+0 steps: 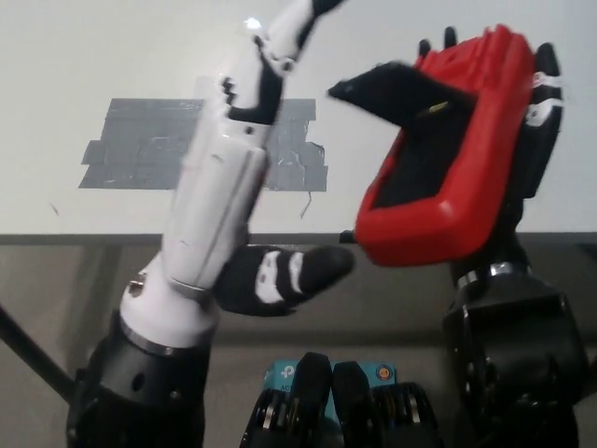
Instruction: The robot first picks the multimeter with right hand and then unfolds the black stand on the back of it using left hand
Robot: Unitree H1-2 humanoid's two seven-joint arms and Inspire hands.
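the white left hand [244, 168] runs off the top edge at upper middle, so its fingertips are cut off. the red multimeter [446, 187] at the right covers most of the black right hand [534, 121]; only dark fingertips show past its top and right rim. the black stand [396, 93] is motion-blurred at its tip. the left arm hides part of the grey tape patch [140, 154] on the desk [93, 56].

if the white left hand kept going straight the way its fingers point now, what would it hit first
Probably nothing in view. The left hand points up and slightly right, out past the picture's top edge above the white table. The black stand on the multimeter lies off to its right; depth is unclear.
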